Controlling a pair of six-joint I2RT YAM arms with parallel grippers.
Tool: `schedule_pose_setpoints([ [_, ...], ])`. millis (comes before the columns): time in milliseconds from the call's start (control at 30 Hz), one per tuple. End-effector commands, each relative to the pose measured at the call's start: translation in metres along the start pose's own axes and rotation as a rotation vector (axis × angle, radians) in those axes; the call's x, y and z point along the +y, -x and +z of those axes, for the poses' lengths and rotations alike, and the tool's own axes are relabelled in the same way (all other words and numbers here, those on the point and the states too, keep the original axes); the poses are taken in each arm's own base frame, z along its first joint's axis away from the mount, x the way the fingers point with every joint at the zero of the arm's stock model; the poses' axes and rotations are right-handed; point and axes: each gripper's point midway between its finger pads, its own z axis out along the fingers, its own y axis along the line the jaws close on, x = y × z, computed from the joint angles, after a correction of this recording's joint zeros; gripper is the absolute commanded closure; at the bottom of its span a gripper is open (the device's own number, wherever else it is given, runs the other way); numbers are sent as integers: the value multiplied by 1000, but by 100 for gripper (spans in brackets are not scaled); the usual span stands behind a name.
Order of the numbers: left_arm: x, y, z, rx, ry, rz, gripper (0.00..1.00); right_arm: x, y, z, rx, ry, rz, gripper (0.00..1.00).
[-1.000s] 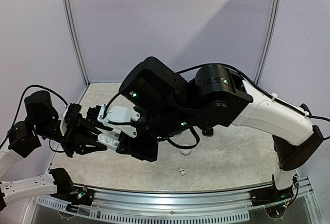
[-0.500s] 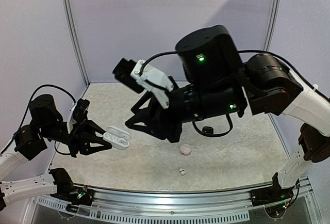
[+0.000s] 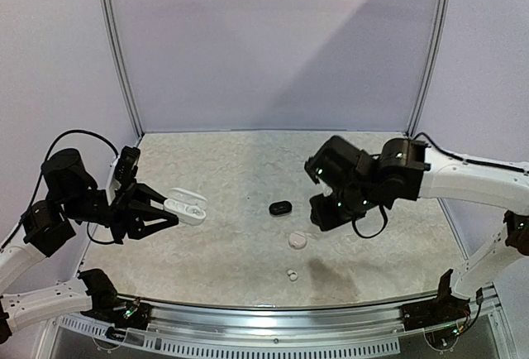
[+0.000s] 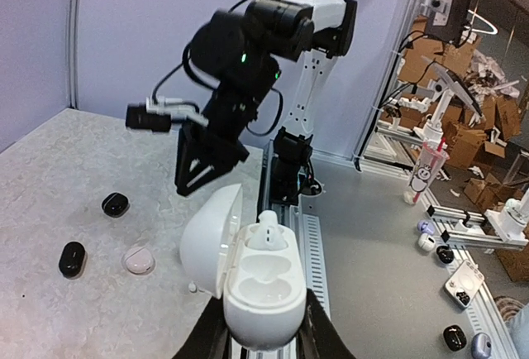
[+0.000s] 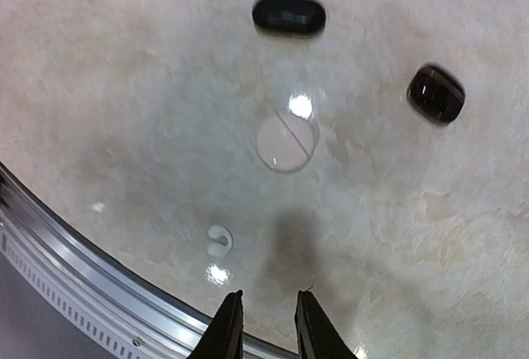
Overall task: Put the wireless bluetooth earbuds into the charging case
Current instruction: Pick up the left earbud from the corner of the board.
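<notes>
My left gripper (image 4: 263, 344) is shut on the base of a white charging case (image 4: 260, 284), holding it above the table's left side (image 3: 187, 208) with its lid (image 4: 208, 239) swung open. One white earbud (image 4: 270, 233) stands in the far socket. The near socket is bare. A second white earbud (image 5: 218, 241) lies loose on the table near the front edge (image 3: 291, 275). My right gripper (image 5: 264, 330) hangs over the table right of centre (image 3: 318, 217), open with nothing between its fingers, a short way from the loose earbud.
A pale round case (image 3: 297, 241) lies just behind the loose earbud. A black oval case (image 3: 281, 208) sits at mid-table, and a second black one (image 5: 436, 93) shows in the right wrist view. The metal rail (image 5: 74, 268) marks the front edge.
My right arm has pulled away from the held case, swung right and come down low over the table. The left gripper keeps its hold on the open case, shifted only slightly.
</notes>
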Motion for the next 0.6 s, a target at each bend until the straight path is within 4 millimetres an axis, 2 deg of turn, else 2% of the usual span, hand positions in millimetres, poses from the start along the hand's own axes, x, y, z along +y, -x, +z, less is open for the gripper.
schedule_pose_setpoints([
  [0,5,4,-3,-11,28,15,100,3,-46,42,182,24,120,76],
  [67,5,5,-4,-13,30,19,100,4,-59,61,230,42,150,77],
  [133,4,5,-5,-14,23,25,100,7,-63,75,249,54,167,78],
  [233,2,4,-6,-7,22,37,100,25,-65,88,291,119,148,78],
  [367,1,4,-7,-4,19,45,100,30,-83,113,380,124,119,78],
  [467,1,4,-7,-4,17,47,100,32,-92,126,417,126,112,80],
  [567,1,4,-7,-4,18,46,100,35,-92,132,424,139,112,82],
])
